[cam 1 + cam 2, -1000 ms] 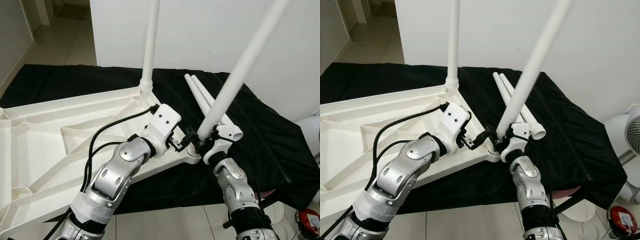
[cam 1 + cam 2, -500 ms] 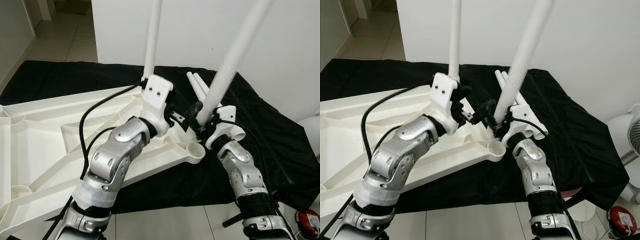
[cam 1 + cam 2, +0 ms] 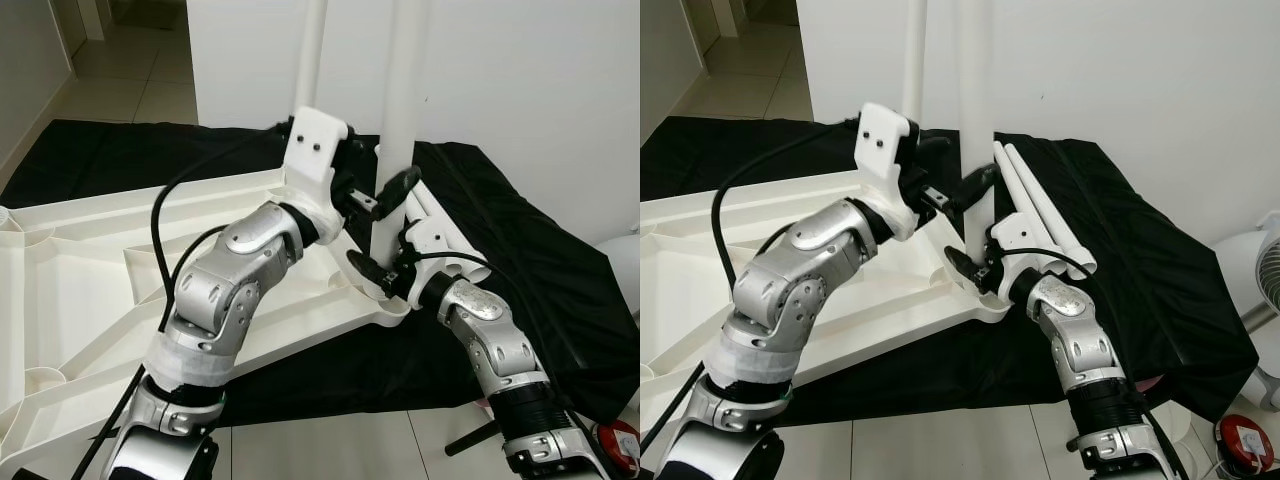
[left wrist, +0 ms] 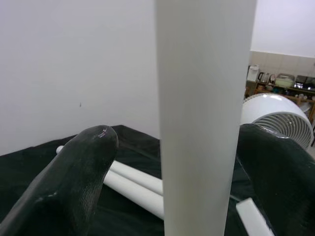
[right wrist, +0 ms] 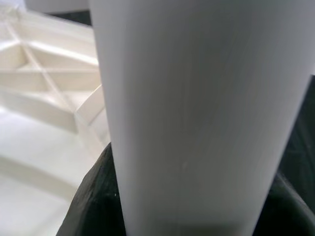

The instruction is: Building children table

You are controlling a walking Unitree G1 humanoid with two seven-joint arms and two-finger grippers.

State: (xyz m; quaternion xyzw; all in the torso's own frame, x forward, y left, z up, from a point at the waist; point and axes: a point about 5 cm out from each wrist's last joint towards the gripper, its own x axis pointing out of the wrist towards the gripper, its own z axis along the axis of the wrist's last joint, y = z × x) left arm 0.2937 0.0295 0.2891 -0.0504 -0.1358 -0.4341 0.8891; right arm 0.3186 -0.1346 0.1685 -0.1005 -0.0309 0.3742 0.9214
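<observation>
The white tabletop [image 3: 90,270] lies upside down on a black cloth. One white leg [image 3: 312,60] stands screwed into its far corner. A second leg [image 3: 402,90] stands upright over the near right corner socket [image 3: 392,308]. My right gripper [image 3: 388,275] is shut on this leg near its lower end, and its dark fingers [image 5: 93,206] wrap the tube. My left gripper [image 3: 385,195] is higher up and open, one finger [image 4: 74,182] on each side of the leg [image 4: 202,123], with a gap on one side. Two spare legs [image 3: 1040,200] lie on the cloth behind.
A white wall rises close behind the cloth. A white fan [image 3: 1265,260] stands at the right, and a red object [image 3: 1245,440] lies on the tiled floor [image 3: 330,445] below it. The cloth's front edge hangs near my body.
The held leg swung from a rightward tilt to upright over the corner. My left gripper rose from the tabletop corner and now brackets the leg. My right gripper turned with it.
</observation>
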